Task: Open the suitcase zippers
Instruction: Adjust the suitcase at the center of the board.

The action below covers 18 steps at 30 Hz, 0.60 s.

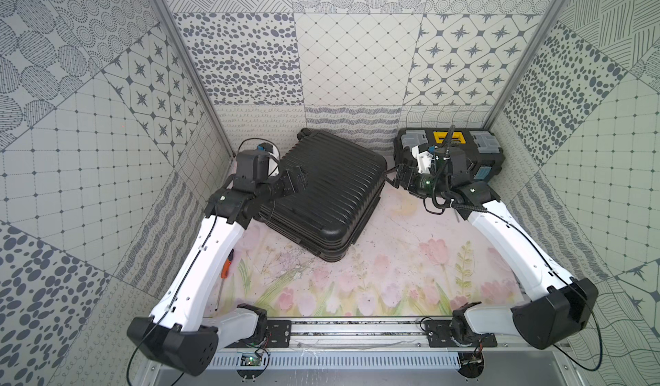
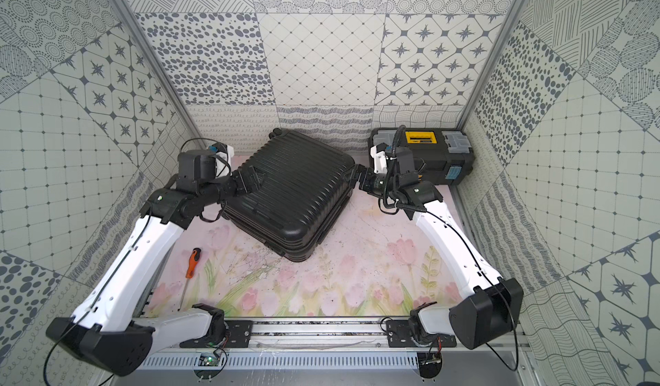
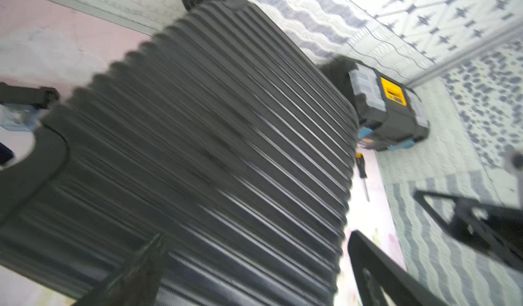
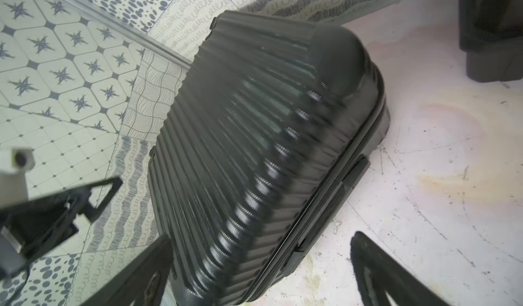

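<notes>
The black ribbed suitcase (image 1: 321, 195) (image 2: 289, 191) lies flat and shut on the floral mat, turned at an angle. It fills most of the left wrist view (image 3: 198, 149) and the middle of the right wrist view (image 4: 254, 149). The zippers (image 4: 299, 216) show as a thin line along the seam between the two shells; no pull can be made out. My left gripper (image 1: 298, 179) (image 2: 255, 180) (image 3: 257, 238) hangs open over the top shell near its left edge. My right gripper (image 1: 396, 179) (image 2: 355, 177) (image 4: 263, 238) stands open at the suitcase's right corner, its jaws well above the seam. Neither holds anything.
A black toolbox (image 1: 450, 152) (image 2: 425, 152) (image 3: 387, 106) with a yellow handle stands at the back right, close behind my right arm. An orange-handled screwdriver (image 1: 226, 264) (image 2: 193, 259) lies on the mat by my left arm. Another screwdriver (image 3: 362, 171) lies between suitcase and toolbox. Patterned walls enclose three sides.
</notes>
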### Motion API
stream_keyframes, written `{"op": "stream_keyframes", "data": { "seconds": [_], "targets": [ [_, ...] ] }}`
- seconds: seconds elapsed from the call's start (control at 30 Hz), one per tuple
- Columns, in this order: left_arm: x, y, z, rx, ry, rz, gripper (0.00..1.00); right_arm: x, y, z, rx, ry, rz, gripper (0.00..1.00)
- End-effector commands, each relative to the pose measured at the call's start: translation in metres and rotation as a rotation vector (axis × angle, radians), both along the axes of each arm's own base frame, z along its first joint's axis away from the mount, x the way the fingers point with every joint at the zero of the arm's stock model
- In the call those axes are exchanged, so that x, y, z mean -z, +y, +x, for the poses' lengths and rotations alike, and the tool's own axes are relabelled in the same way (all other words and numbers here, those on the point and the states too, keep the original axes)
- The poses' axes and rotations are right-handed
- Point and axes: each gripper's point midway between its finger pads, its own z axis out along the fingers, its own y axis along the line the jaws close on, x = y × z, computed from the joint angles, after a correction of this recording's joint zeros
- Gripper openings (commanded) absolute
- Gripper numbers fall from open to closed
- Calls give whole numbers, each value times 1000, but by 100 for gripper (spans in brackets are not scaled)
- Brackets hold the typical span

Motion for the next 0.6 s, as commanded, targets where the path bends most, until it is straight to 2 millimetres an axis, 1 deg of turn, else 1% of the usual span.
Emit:
{"op": "stream_keyframes", "data": {
  "seconds": [0.0, 0.07, 0.17, 0.23, 0.27, 0.3, 0.37, 0.47, 0.57],
  "targets": [
    [18, 50, 61, -136, 58, 193, 99, 7, 12, -9, -24, -23, 3, 99],
    [31, 68, 95, -170, 76, 198, 99, 11, 18, -23, -57, -25, -10, 99],
    [49, 91, 131, -202, 104, 142, 99, 18, 25, -39, -94, -7, -6, 99],
    [60, 101, 150, -206, 116, 83, 99, 28, 30, -48, -117, 22, 5, 99],
    [68, 101, 161, -185, 118, 45, 99, 34, 32, -51, -129, 36, 7, 99],
    [74, 99, 169, -153, 124, 9, 99, 37, 34, -52, -136, 45, 9, 99],
    [87, 82, 180, -38, 151, -89, 99, 46, 38, -52, -149, 67, 23, 99],
    [95, 50, 181, 118, 177, -261, 99, 51, 48, -42, -173, 83, 35, 99],
    [97, 32, 176, 183, 199, -390, 99, 53, 57, -20, -171, 110, 69, 99]
  ]
}}
